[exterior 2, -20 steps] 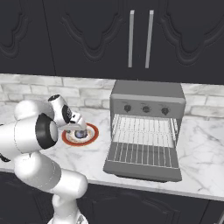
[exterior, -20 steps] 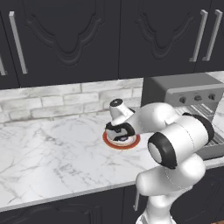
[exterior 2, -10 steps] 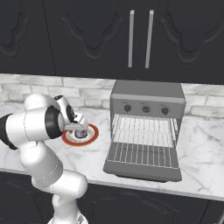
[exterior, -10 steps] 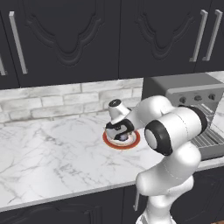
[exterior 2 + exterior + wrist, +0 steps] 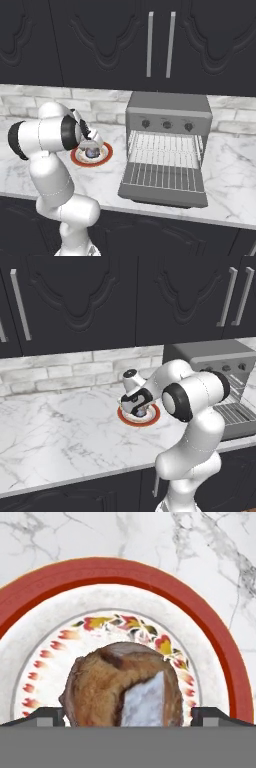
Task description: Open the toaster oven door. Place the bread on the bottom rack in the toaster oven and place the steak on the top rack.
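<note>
The white arm rises from its base, bends at a dark-banded elbow and reaches down toward nine o'clock in the left base view. The gripper [image 5: 138,409] points straight down, wrist bowed over it. Its jaws stand wide apart, the fingertips [image 5: 50,716] low at either side.

Even, flat rendered light, no glare. No visible shadow from the arm [image 5: 195,406] on the counter [image 5: 60,441]. Upper cabinets dark. Hand view sharp.
</note>
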